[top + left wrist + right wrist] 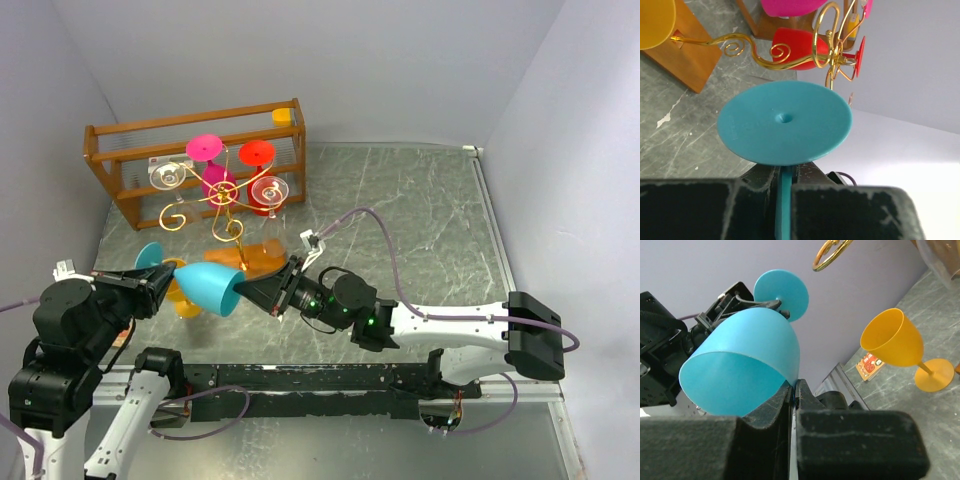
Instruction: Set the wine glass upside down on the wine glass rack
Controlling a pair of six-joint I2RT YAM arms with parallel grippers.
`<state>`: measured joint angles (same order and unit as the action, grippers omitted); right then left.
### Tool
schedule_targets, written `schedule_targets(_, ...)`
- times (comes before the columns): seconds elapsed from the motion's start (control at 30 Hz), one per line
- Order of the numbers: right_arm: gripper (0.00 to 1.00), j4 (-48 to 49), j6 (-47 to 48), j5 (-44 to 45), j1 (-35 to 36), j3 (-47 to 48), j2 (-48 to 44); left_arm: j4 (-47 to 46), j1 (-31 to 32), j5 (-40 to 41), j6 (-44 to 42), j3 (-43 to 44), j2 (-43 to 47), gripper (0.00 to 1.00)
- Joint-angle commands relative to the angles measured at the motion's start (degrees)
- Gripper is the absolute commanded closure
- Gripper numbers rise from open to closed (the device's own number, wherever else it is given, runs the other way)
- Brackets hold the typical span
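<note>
A blue wine glass (207,287) lies on its side in the air, held at both ends, in front of the gold wire rack (225,195). My left gripper (165,280) is shut on its stem, just behind the round foot (785,122); the stem (782,200) runs between the fingers. My right gripper (245,290) is shut on the rim of the bowl (740,365), one finger inside and one outside. The rack stands on a small wooden base (690,60) and carries pink (205,150), red (257,153) and clear glasses upside down.
An orange glass (895,340) stands on the table right under the blue one, also seen from above (185,298). An orange-brown wooden crate (120,175) stands behind the rack. A small printed card (870,365) lies near the table edge. White walls enclose the table.
</note>
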<state>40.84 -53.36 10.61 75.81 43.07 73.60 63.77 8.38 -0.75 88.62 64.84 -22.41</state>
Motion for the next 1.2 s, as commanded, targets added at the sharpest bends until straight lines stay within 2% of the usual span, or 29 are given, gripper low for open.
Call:
schedule_targets(0.0, 1.00, 1.83, -0.95, -3.32, 0.54, -0.45, -2.50, -2.91, -0.56, 2.69, -3.34, 0.93, -1.05, 0.93)
schedule_targets(0.27, 0.99, -2.07, -1.09, -2.83, 0.50, 0.96, -2.14, -4.67, -0.56, 3.32, -6.92, 1.28, -1.79, 0.93)
schedule_targets(0.4, 0.72, -6.28, -0.67, -2.03, 0.45, 1.75, -2.58, -4.88, -0.56, 5.93, -10.36, 1.77, -1.93, 0.93)
schedule_targets(0.5, 0.57, -9.45, 1.22, -1.34, 0.43, 0.90, -4.37, -7.28, -0.56, 7.59, -18.47, 2.02, -2.60, 0.93)
schedule_targets(0.63, 0.48, -18.01, 5.97, 0.17, 0.21, 0.79, -7.66, -6.01, -0.56, 9.51, -33.14, 4.32, -5.27, 0.93)
schedule_targets(0.77, 0.45, -27.58, 10.74, -0.61, 0.21, 2.30, -9.28, -7.54, -0.56, 10.25, -45.41, 3.84, -2.91, 0.93)
schedule_targets(0.87, 0.43, -33.27, 13.72, -3.77, 0.13, 5.20, -9.37, -12.93, -0.56, 4.47, -56.18, 2.31, 1.19, 0.93)
schedule_targets(0.97, 0.42, -36.86, 15.67, -8.71, 0.19, 8.99, -8.88, -14.19, -0.56, -0.84, -63.67, 2.72, 2.04, 0.93)
schedule_targets(1.07, 0.41, -38.63, 16.54, -9.90, 0.15, 12.65, -8.58, -14.57, -0.56, -5.86, -70.96, 3.81, 1.40, 0.93)
schedule_targets(1.17, 0.41, -38.02, 16.07, -10.21, 0.10, 13.96, -9.09, -17.06, -0.56, -14.98, -77.64, 3.38, 1.40, 0.93)
